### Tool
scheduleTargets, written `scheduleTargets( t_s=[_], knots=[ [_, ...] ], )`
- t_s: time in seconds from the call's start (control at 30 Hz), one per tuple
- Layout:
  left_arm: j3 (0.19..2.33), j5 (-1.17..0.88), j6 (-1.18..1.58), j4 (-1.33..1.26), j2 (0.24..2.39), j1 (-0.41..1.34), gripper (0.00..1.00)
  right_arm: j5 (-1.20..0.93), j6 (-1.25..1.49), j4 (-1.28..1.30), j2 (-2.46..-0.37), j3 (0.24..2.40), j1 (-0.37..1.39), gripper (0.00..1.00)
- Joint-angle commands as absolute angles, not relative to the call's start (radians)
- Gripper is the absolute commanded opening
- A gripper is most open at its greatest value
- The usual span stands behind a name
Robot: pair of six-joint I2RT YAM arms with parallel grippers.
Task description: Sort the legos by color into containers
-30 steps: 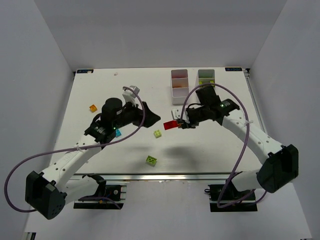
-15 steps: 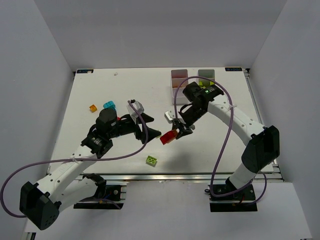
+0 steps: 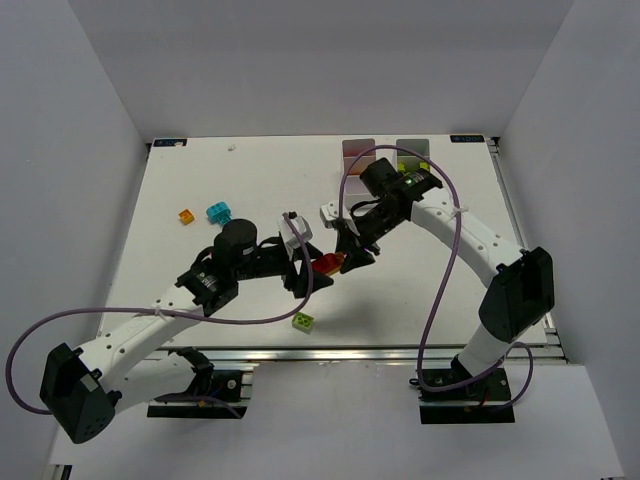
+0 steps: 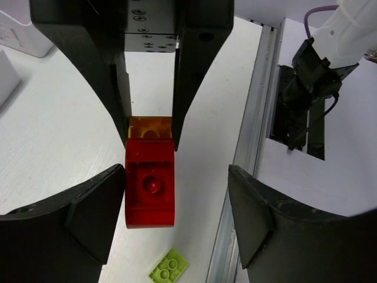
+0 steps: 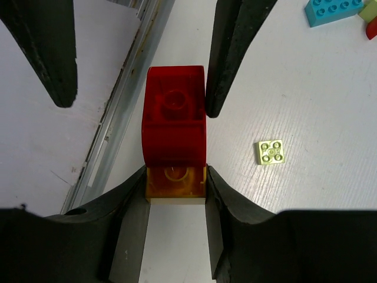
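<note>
**Two arms meet over a joined red and yellow brick**

The right jaws are clamped on a yellow brick [image 5: 175, 183], one jaw pressed to each side of it. A red brick [image 5: 175, 124] is stuck to the yellow one and juts out past the tips. The left jaws are spread around this red brick. One jaw touches or nearly touches its side and the other stands well clear, so they are released and not gripping it. The left arm [image 3: 150, 325] reaches in from the left and the right arm [image 3: 470, 240] from the right, and their tips face each other.

The joined pair is held over the table [image 3: 200, 170], a little toward its near edge. A lime plate [image 3: 302, 320] lies flat on the table just nearer the arm bases. A cyan brick [image 3: 218, 212] and a small orange brick [image 3: 186, 216] lie close together on the left part of the table. A white container [image 3: 358, 145] and a second container [image 3: 412, 145] stand at the far edge, partly hidden behind the right arm. The second one shows something lime inside, though I cannot tell in which compartment.
</note>
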State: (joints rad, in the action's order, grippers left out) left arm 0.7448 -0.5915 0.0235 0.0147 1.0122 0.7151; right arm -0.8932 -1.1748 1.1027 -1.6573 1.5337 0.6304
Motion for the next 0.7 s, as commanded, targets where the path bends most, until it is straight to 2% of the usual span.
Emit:
scheduleTargets(
  t_s=[0.0, 0.4, 0.53, 0.63, 0.67],
  knots=[
    [0.793, -0.552, -0.012, 0.057, 1.014, 0.736, 0.79, -0.937, -1.111, 1.065, -1.660, 1.571, 0.630, 0.00],
    [0.836, -0.468, -0.092, 0.143, 1.077, 0.770, 0.56, -0.956, -1.101, 1.062, -1.641, 1.563, 0.630, 0.00],
    [0.841, -0.457, -0.092, 0.146, 1.074, 0.770, 0.45, -0.956, -1.101, 1.058, -1.635, 1.559, 0.630, 0.00],
    [0.842, -0.453, -0.091, 0.153, 1.074, 0.772, 0.28, -0.956, -1.101, 1.054, -1.628, 1.551, 0.630, 0.00],
    [0.842, -0.449, -0.089, 0.153, 1.071, 0.770, 0.19, -0.951, -1.101, 1.051, -1.626, 1.545, 0.630, 0.00]
  ],
)
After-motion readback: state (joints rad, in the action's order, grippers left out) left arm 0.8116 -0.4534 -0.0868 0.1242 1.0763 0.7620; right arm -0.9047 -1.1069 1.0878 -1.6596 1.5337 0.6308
